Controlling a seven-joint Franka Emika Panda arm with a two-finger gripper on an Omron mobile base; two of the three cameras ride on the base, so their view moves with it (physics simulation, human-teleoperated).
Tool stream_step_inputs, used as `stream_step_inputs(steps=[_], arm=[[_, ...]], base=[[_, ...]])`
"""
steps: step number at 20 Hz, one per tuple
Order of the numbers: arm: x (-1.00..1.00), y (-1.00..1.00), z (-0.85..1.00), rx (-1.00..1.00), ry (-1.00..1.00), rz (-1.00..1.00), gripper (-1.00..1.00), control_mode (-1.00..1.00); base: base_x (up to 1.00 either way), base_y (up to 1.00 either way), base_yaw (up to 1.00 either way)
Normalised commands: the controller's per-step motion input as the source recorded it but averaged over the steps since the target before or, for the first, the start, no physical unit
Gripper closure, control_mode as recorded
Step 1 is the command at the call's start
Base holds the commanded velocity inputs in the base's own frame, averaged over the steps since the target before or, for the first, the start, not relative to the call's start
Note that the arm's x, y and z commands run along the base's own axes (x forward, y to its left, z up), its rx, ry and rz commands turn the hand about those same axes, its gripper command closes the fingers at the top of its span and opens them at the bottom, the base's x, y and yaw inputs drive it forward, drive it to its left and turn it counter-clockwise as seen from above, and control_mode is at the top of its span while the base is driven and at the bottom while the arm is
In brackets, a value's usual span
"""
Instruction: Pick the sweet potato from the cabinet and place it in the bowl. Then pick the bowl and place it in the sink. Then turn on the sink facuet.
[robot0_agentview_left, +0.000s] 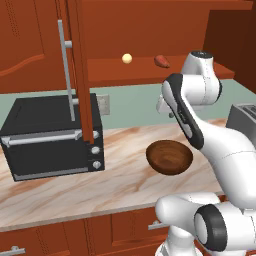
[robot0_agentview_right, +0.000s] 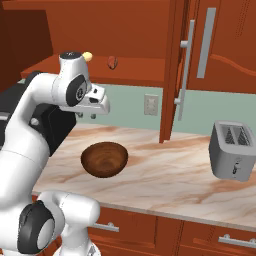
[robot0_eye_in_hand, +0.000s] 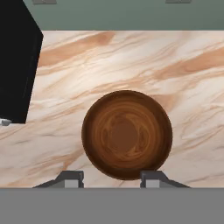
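Observation:
The sweet potato (robot0_agentview_left: 161, 61) (robot0_agentview_right: 111, 62) lies on the shelf of the open cabinet (robot0_agentview_left: 150, 72) (robot0_agentview_right: 140, 67), reddish-orange and small. On the marble counter below sits the dark brown wooden bowl (robot0_agentview_left: 169, 157) (robot0_agentview_right: 104, 159) (robot0_eye_in_hand: 127, 134), with nothing in it. My gripper (robot0_agentview_right: 85, 116) (robot0_eye_in_hand: 111, 179) hangs well above the bowl and points down at it. Its fingers stand apart, open, holding nothing. The sweet potato is higher than the hand and further back. The sink and its faucet are out of view.
A pale yellow ball (robot0_agentview_left: 127, 58) (robot0_agentview_right: 88, 56) rests on the shelf beside the sweet potato. The cabinet door (robot0_agentview_left: 80, 65) (robot0_agentview_right: 172, 70) swings out over the counter. A black toaster oven (robot0_agentview_left: 50, 135) (robot0_eye_in_hand: 17, 61) stands left of the bowl. A silver toaster (robot0_agentview_right: 235, 150) stands on the right.

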Motion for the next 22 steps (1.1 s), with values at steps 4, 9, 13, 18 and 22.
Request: stream_step_inputs(steps=[4,9,13,18,22], arm=[[-0.25,-0.05,0.02,0.00,-0.08,0.01,-1.00,-1.00],[-0.24,-0.07,0.77,0.00,-0.47,-0.03,-1.00,-1.00],[-0.08,-0.09,0.97,0.00,-0.41,-0.02,-1.00,-1.00],[0.41,-0.04,0.80,0.00,-0.20,-0.05,-1.00,-1.00],[0.68,0.00,0.45,0.00,-0.11,-0.01,-1.00,-1.00]], base=[[0.00,0.00,0.00],[0.00,0.00,0.00],[0.00,0.00,0.00],[0.00,0.00,0.00],[0.00,0.00,0.00]])
